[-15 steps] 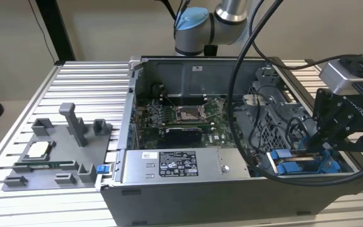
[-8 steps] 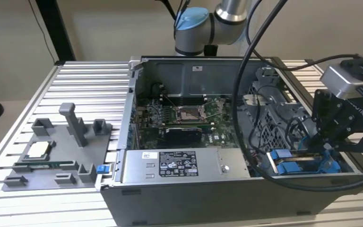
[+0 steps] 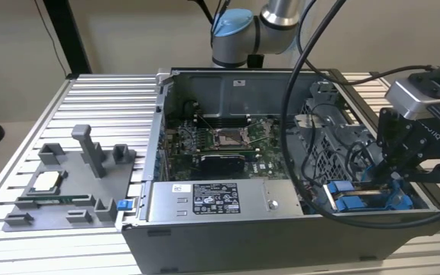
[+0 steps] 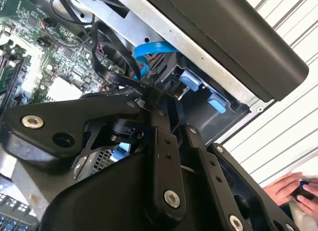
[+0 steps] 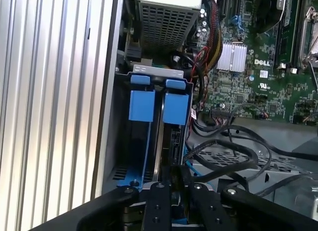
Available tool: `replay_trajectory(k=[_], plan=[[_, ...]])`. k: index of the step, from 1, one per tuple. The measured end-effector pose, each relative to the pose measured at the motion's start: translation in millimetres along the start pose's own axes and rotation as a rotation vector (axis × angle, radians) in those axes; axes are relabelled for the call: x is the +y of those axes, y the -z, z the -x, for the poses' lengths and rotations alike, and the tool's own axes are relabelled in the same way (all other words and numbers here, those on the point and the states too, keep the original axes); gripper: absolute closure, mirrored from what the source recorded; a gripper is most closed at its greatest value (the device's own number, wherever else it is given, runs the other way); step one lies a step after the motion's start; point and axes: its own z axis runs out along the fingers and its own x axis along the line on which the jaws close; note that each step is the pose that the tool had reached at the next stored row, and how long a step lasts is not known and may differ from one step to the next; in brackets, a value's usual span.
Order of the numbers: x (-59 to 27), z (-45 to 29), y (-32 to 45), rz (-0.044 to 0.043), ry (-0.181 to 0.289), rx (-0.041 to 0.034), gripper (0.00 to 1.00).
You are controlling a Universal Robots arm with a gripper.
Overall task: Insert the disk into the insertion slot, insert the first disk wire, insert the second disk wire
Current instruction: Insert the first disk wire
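Exterior view, from its left to its right:
- Slatted aluminium desk (image 3: 105, 103). A grey fixture plate (image 3: 21, 220) sits on it with upright posts, a square chip (image 3: 46, 181) and a memory stick (image 3: 52, 199).
- Open PC case (image 3: 281, 240) mid-desk, arm base (image 3: 235, 34) behind it.
- Inside the case: labelled power-supply box (image 3: 204, 201) along the near edge, motherboard (image 3: 220, 143) behind it. A thick black cable (image 3: 287, 126) loops down across the case.
- The insertion slot (image 3: 341, 213) is at the case's end toward the exterior view's right, beside the power-supply box.
- The disk (image 3: 366, 195) stands on edge inside the slot, with blue carrier parts either side of it. The first wrist view shows the disk (image 5: 160, 136) down between two blue tabs.
- The tool (image 3: 388, 176) hangs right over the slot and disk, tip low among loose black wires (image 5: 233, 146).

The tool is closed; can't tell if it is pinching anything. In the second wrist view its tip (image 4: 151, 99) is buried in cables.

That same view shows a blue flat cable (image 4: 154, 47) near the tip and a person's hands holding a dark object beyond the case.
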Motion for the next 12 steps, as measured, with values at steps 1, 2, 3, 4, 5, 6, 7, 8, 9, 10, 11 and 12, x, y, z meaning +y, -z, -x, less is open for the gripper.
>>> replay_trajectory(k=[1, 2, 3, 4, 5, 6, 7, 8, 9, 10, 11, 12], plan=[[-0.1, 0.2, -0.3, -0.0023, 0.0, 0.0005, 1.0], [-0.1, 0.5, -0.5, -0.0039, 0.0, 0.0008, 1.0], [-0.2, 0.7, -0.6, -0.0044, 0.0, 0.0007, 1.0], [-0.2, 0.9, -0.7, -0.0047, -0.001, 0.0006, 1.0], [-0.1, 1.0, -0.7, -0.0049, -0.003, 0.0005, 1.0], [-0.2, 1.0, -0.7, -0.0052, -0.007, 0.0004, 1.0], [-0.2, 1.0, -0.8, -0.0057, -0.015, 0.0001, 1.0], [-0.1, 1.1, -0.9, -0.0063, -0.024, -0.0003, 1.0], [-0.2, 1.1, -1.0, -0.007, -0.034, -0.0007, 1.0], [-0.2, 1.1, -1.1, -0.0076, -0.044, -0.0011, 1.0], [-0.2, 1.1, -1.2, -0.008, -0.051, -0.0014, 1.0], [-0.1, 1.2, -1.5, -0.0085, -0.054, -0.002, 1.0]])
